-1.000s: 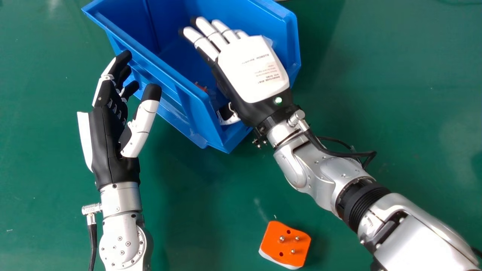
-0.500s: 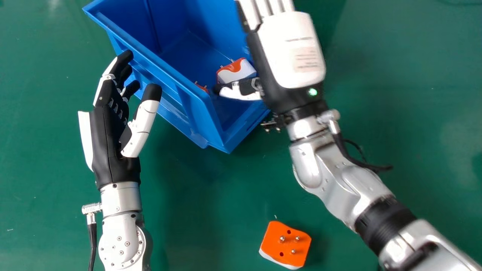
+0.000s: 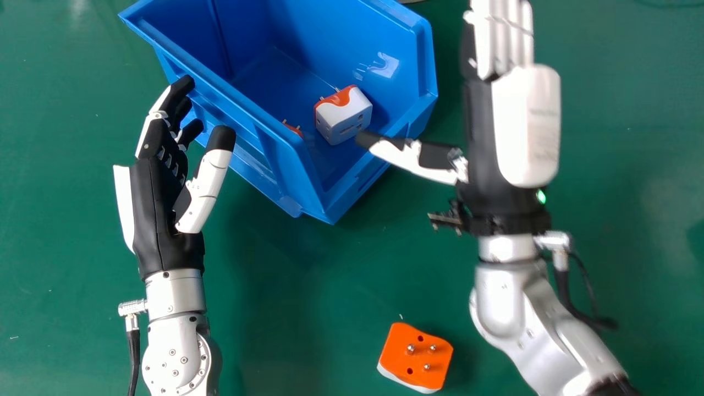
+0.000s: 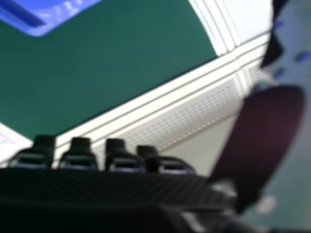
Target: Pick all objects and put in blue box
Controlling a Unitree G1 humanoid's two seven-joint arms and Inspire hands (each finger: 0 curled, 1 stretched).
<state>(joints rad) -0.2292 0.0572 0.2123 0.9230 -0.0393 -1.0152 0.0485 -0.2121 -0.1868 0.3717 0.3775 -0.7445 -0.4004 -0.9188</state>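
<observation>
If swept too low across the green table [image 3: 264,330], could bump the blue box [image 3: 305,170] with the right hand [image 3: 525,126], empty and released like the left hand [image 3: 157,206], or skid the orange adapter [image 3: 416,360] outside by catching upturned prongs [image 3: 411,348]

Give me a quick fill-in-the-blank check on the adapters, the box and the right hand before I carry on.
The adapter showing mostly white rests ____ the blue box.
The adapter lying outside the box has its metal ____ facing up.
On the right hand, the ____ points toward the box.
The table is coloured ____.

Missing words: inside; pins; thumb; green.
</observation>
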